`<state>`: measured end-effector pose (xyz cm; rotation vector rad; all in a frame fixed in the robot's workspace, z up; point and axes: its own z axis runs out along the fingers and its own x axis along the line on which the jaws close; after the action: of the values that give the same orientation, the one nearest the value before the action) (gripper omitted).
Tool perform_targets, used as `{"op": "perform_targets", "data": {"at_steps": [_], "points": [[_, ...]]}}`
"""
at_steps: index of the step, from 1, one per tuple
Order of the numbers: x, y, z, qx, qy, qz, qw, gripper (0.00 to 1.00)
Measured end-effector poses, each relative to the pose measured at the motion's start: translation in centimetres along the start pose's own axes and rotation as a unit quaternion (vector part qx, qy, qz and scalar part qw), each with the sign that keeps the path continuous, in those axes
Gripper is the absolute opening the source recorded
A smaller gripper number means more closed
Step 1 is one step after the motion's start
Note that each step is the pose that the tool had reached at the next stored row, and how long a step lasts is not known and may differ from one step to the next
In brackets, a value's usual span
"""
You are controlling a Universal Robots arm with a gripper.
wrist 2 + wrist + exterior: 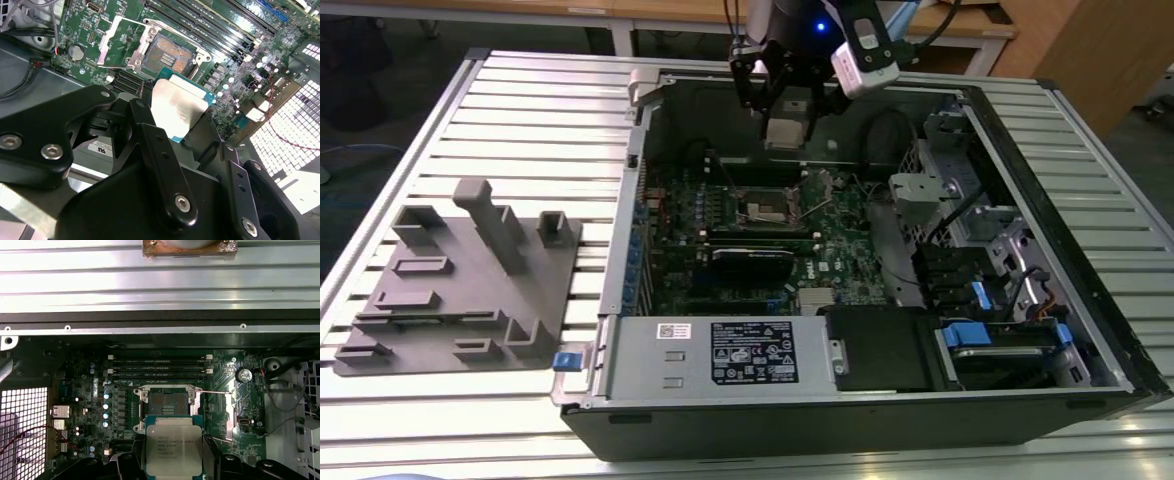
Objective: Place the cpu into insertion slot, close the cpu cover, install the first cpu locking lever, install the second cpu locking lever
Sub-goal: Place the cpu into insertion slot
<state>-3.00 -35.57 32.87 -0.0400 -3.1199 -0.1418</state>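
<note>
My gripper is shut on the cpu, a flat silver-grey square chip, and holds it in the air over the far side of the open computer case. In both wrist views the cpu sits between the black fingers, a short way above the green board. The insertion slot lies bare with its dark centre showing, just beyond the chip. The cpu cover is flipped open beside the slot. Thin wire levers stand free by the slot.
The case walls ring the board. A power supply fills the near end and drive bays with blue tabs the exterior view's right. A black card lies below the slot. A grey fixture block stands on the slatted table.
</note>
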Motion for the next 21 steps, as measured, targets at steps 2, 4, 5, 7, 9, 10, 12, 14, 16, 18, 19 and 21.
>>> {"op": "perform_targets", "data": {"at_steps": [2,4,5,7,9,10,12,14,16,18,19,21], "points": [[0.0,0.0,0.0,0.0,0.0,0.0,1.0,0.54],[0.0,0.0,0.01,0.0,0.0,0.0,1.0,0.54],[0.0,0.0,0.02,0.0,0.0,0.0,1.0,0.54],[0.0,-0.01,0.09,-0.0001,-0.0001,0.0,1.0,0.54],[-0.01,-0.03,0.29,-0.0001,0.0,0.0,1.0,0.54],[-0.01,-0.04,0.48,-0.0001,-0.0001,0.0,1.0,0.54],[-0.02,-0.08,0.83,0.0,-0.0002,0.0,1.0,0.54],[-0.03,-0.11,1.19,0.0,-0.0003,0.0,1.0,0.54],[-0.03,-0.14,1.56,0.0,-0.0003,0.0,1.0,0.54],[-0.04,-0.17,1.87,0.0001,-0.0003,0.0,1.0,0.54],[-0.04,-0.17,1.9,0.0002,-0.0003,0.0,1.0,0.54],[-0.04,-0.17,1.9,0.0003,-0.0003,0.0,1.0,0.54]]}}
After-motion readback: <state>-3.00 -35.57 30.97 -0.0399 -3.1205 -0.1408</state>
